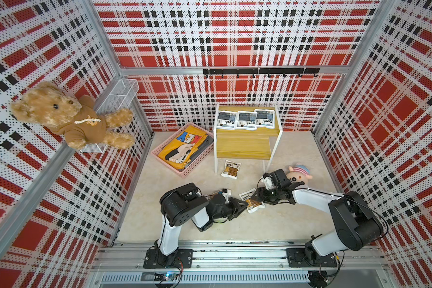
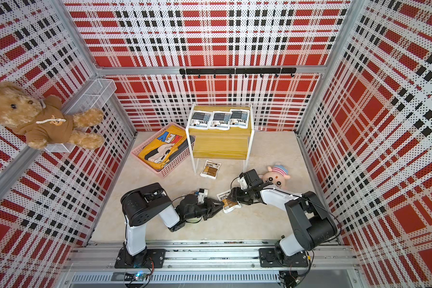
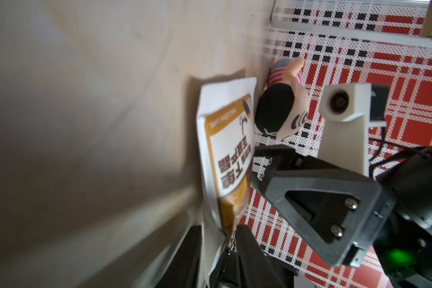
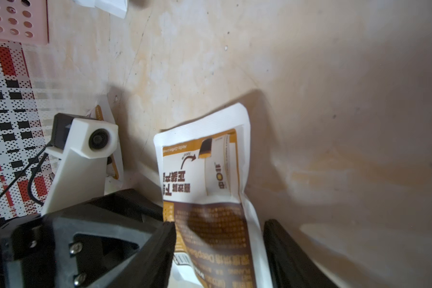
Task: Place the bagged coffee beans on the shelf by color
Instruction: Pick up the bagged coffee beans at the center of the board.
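Observation:
Three grey-blue coffee bags [image 1: 246,120] lie in a row on the upper board of the shelf [image 1: 245,147]; its lower board is bare. On the floor in front of it lies a brown bag [image 1: 231,168]. Another brown bag [image 1: 252,204] [image 4: 210,174] hangs between both arms. My right gripper [image 1: 256,197] [image 4: 220,224] is part open across its width. My left gripper [image 1: 246,203] [image 3: 218,228] stands slightly open around the same bag's edge [image 3: 231,149], with a gap at one finger. A third brown bag [image 1: 213,195] peeks out from under my left wrist.
A pink slatted basket [image 1: 160,155] holding a yellow garment [image 1: 182,149] stands left of the shelf. A pink plush doll [image 1: 299,174] lies just behind my right wrist. On the left wall, a teddy bear [image 1: 68,117] sits in a white wire basket [image 1: 120,94].

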Motion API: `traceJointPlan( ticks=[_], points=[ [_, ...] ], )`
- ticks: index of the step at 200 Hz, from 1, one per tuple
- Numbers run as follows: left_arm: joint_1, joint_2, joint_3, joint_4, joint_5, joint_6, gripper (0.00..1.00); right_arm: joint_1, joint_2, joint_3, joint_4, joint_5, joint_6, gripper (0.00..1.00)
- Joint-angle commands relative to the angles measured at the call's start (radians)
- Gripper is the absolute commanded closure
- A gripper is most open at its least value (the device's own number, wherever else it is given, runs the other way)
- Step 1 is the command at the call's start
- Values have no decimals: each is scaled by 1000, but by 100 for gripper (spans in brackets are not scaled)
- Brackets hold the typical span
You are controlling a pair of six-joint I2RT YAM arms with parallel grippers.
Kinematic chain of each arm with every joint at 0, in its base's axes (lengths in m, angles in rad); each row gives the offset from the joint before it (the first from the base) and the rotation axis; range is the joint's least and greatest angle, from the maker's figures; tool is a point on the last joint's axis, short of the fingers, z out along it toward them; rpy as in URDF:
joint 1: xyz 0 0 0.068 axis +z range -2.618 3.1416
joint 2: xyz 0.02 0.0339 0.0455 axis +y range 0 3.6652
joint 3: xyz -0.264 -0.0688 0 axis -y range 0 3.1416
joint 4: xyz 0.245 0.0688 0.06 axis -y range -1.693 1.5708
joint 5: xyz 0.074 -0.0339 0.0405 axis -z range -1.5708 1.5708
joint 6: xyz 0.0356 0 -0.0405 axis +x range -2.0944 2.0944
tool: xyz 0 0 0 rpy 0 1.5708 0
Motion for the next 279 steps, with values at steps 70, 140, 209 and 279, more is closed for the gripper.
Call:
traceJointPlan(
  ticks=[70,140,209,279],
  points=[
    [33,72,92,-264,25,99,83,14,-17,-11,16,-5,8,36],
    [40,89,91,-264,49,114,100,18,0,-7,30,-7,13,36],
    [73,-31,78,-262,52,129,100,17,-152,16,-60,76,3,30],
    [93,-231,109,-263,62,150,100,13,-491,-15,-131,119,90,25]
  ],
)
